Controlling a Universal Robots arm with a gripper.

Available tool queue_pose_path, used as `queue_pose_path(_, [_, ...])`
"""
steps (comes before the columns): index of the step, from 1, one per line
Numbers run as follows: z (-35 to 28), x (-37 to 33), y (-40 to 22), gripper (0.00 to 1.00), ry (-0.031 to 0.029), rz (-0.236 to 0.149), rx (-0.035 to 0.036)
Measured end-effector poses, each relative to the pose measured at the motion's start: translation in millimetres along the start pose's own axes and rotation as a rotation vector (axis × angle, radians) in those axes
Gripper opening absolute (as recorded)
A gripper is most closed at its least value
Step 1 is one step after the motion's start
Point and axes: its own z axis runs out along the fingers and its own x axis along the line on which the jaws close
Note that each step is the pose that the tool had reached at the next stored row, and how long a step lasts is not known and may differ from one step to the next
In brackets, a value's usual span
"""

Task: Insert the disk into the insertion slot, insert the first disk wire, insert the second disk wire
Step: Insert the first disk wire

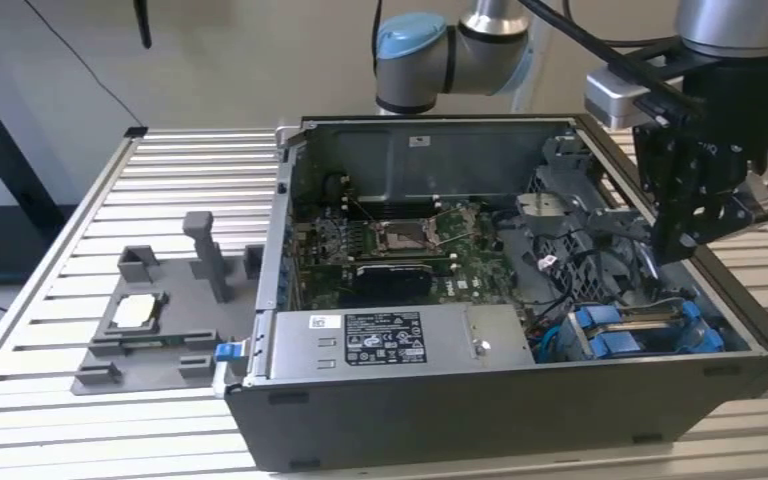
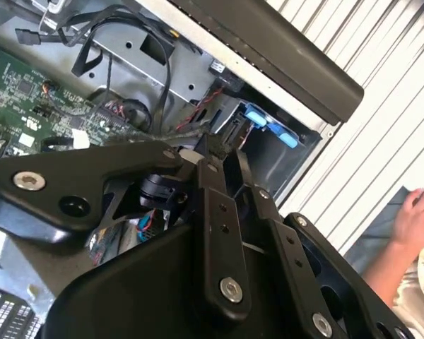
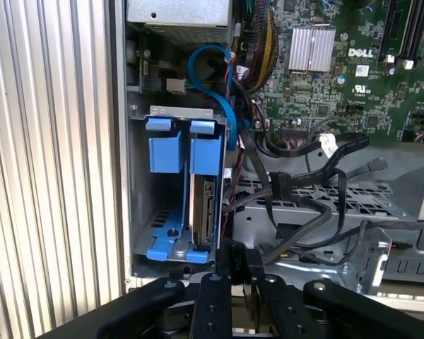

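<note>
The gripper (image 3: 237,263) hangs clenched over the disk (image 3: 203,212), already seated in the insertion slot (image 3: 159,226) at the exterior view's near right. Loose black cables (image 3: 304,152) crowd alongside and could snag the gripper or block a connector.

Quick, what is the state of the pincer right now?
Pincer: shut, over the open computer case; whether anything is pinched in it cannot be told.

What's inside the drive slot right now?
The disk sits edge-on inside the slot, in its blue carrier. Only its narrow edge shows; its flat faces and whatever lies deeper are covered by the carrier and the slot's walls.
</note>
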Motion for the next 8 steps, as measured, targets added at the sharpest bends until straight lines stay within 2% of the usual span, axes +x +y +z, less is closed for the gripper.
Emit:
queue_pose_path(1, [-1.0,0.0,0.0,0.28,0.0036,-0.001,-0.0001])
queue_pose_path(2, [-1.5,-0.1,0.4,0.28,0.009,-0.002,-0.0002])
queue_pose_path(3, [-2.0,-0.4,1.5,0.28,0.0185,-0.004,-0.0001])
queue_pose_path(8, [-3.5,-5.7,8.3,0.28,0.0807,-0.018,0.0048])
